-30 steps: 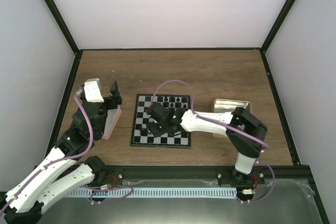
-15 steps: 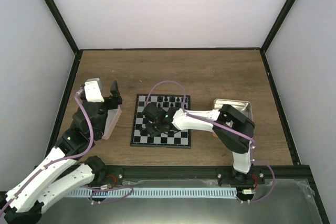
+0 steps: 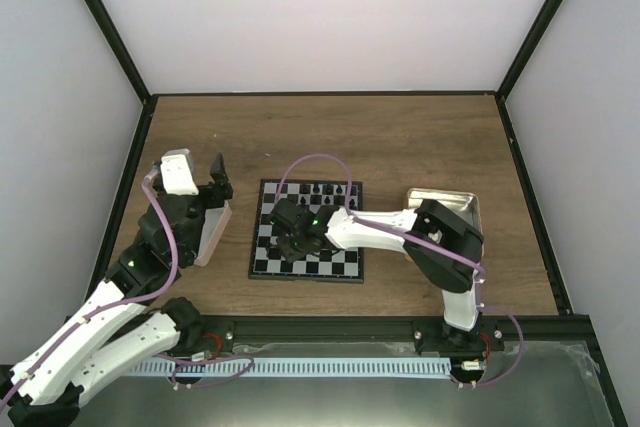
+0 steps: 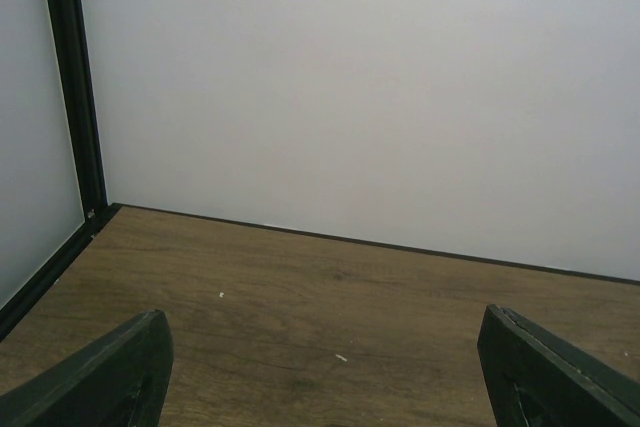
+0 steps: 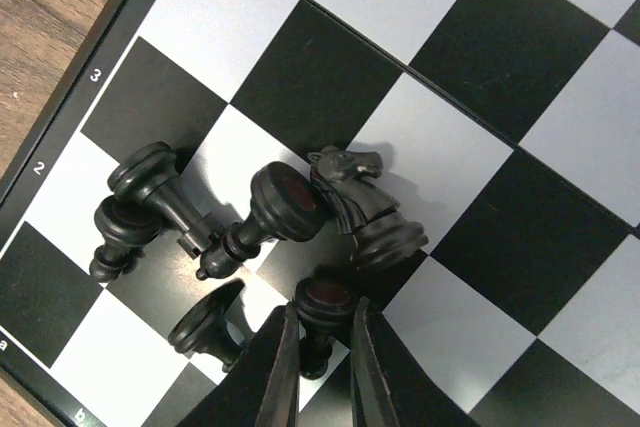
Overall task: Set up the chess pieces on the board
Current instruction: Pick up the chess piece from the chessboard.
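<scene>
Right wrist view: six black chess pieces (image 5: 280, 202) lie tumbled together on the board (image 5: 500, 57) near its numbered edge, a knight (image 5: 360, 202) among them. The right gripper (image 5: 324, 315) is clenched on one fallen piece (image 5: 325, 297). Seen from above, the pink tray (image 3: 215, 232) and tan tray (image 3: 440, 194) are each partly hidden, their contents unreadable, and the far-row pieces are too small to count. The left gripper (image 4: 322, 327) gapes wide, holding nothing.
</scene>
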`<control>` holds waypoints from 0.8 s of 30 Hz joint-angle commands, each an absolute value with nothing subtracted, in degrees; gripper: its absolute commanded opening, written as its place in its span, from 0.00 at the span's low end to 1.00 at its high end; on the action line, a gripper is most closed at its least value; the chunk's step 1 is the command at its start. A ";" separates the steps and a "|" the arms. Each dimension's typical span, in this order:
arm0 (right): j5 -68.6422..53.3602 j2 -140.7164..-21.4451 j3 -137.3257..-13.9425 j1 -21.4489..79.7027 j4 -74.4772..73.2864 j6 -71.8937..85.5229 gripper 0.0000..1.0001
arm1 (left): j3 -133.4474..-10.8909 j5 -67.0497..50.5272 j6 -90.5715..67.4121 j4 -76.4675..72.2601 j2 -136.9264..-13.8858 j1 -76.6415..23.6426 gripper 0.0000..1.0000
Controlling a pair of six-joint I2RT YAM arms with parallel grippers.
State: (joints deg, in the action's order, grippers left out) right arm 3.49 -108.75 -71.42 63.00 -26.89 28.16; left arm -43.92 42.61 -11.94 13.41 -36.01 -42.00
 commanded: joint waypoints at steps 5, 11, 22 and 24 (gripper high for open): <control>4.12 -108.23 -69.03 63.79 -29.61 28.58 0.05 | -44.78 42.68 -12.47 13.43 -36.17 -41.76 0.86; 5.05 -107.10 -67.17 63.72 -28.09 28.29 0.01 | -44.67 41.87 -13.47 13.45 -36.70 -41.81 0.86; 4.88 -106.34 -68.99 63.80 -28.55 26.96 0.35 | -44.67 41.73 -14.37 13.18 -37.98 -41.84 0.86; 4.50 -106.09 -69.06 63.78 -28.07 26.67 0.36 | -44.69 41.81 -14.40 13.18 -38.00 -41.81 0.85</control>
State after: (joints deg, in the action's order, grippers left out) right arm 5.45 -106.76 -68.58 63.22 -25.87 27.42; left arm -43.92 41.89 -13.69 13.41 -38.15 -42.00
